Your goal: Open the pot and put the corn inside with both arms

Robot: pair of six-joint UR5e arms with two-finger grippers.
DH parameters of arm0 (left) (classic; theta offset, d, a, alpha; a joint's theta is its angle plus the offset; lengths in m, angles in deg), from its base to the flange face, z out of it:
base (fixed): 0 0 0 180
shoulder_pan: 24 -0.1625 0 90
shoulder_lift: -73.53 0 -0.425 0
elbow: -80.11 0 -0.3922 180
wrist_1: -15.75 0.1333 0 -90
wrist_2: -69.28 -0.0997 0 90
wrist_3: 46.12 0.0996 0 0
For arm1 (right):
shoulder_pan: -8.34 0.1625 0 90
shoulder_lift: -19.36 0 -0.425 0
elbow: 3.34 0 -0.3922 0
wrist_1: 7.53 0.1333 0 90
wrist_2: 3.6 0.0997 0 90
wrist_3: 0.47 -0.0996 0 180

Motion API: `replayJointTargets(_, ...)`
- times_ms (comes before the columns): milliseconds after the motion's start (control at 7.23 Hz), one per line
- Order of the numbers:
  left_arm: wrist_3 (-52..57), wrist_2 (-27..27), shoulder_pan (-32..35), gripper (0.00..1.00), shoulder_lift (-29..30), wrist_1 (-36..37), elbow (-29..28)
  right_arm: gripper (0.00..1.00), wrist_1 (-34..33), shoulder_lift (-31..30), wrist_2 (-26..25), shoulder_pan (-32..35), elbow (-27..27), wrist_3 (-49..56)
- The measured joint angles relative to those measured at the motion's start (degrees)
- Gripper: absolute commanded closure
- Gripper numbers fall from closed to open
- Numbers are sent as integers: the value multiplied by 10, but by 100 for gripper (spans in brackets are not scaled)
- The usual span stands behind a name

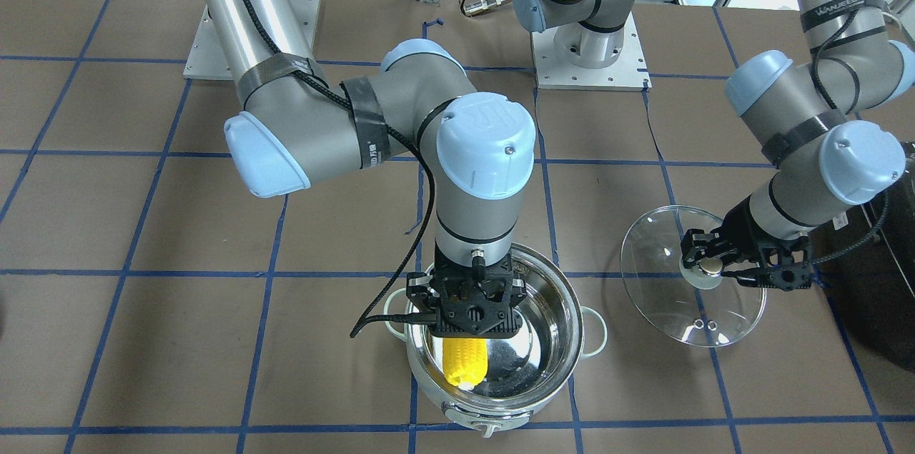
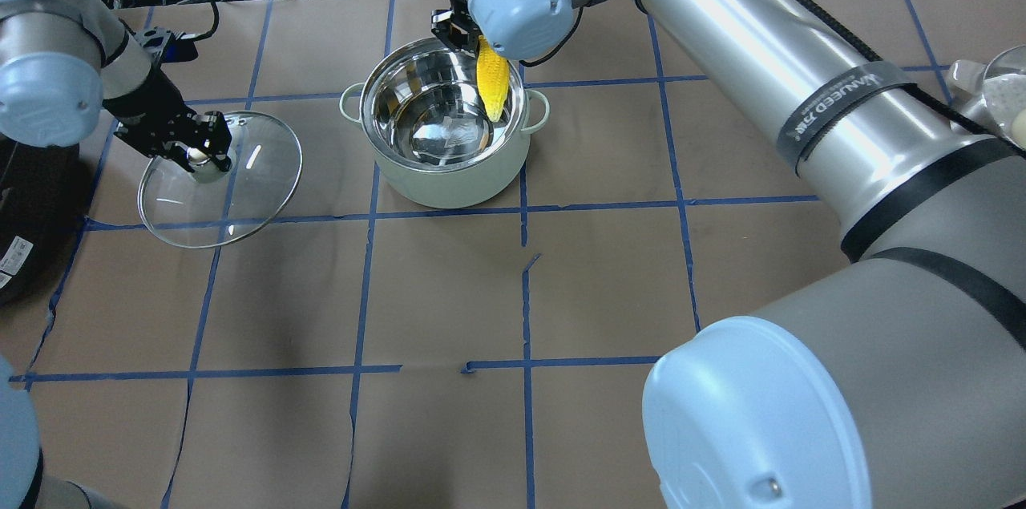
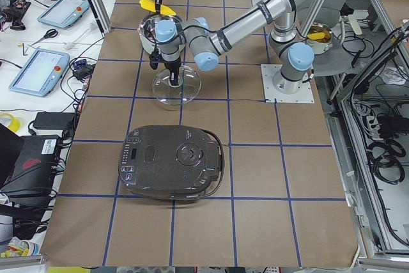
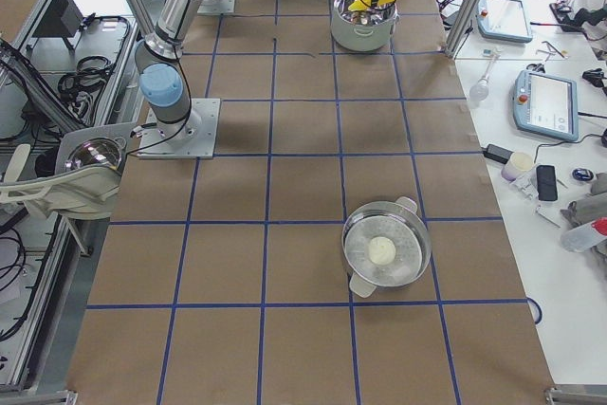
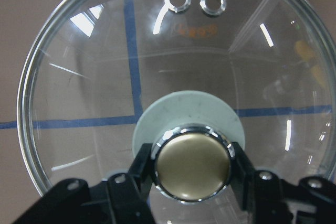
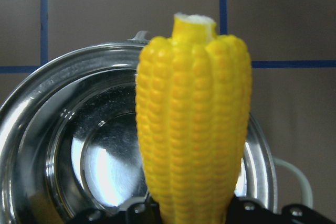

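Note:
The mint-green pot (image 1: 580,331) stands open on the table, its steel inside bare; it also shows in the overhead view (image 2: 449,180). My right gripper (image 1: 465,339) is shut on the yellow corn (image 1: 465,361) and holds it over the pot's inside, near the rim, tip hanging down (image 2: 492,86). The right wrist view shows the corn (image 6: 194,129) above the pot (image 6: 79,145). My left gripper (image 1: 704,264) is shut on the gold knob (image 5: 193,163) of the glass lid (image 1: 665,311). It holds the lid tilted beside the pot (image 2: 248,188). I cannot tell whether the lid's edge touches the table.
A large black appliance (image 3: 172,161) sits on the table just beyond the lid, on my left side (image 2: 16,212). A second steel pot (image 4: 384,253) with a pale round thing inside stands far off on my right. Brown paper with blue tape lines covers the table.

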Motion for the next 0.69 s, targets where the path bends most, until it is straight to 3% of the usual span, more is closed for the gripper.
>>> replayJointTargets(138,4,2,-6,100,3,47,31,0,-11,7,2,9,0,-2)
replayJointTargets(553,13,5,-18,100,8,88,52,0,-18,5,-1,24,6,-4)
replayJointTargets(691,13,6,-22,75,9,90,53,0,-9,-2,-3,25,7,4)
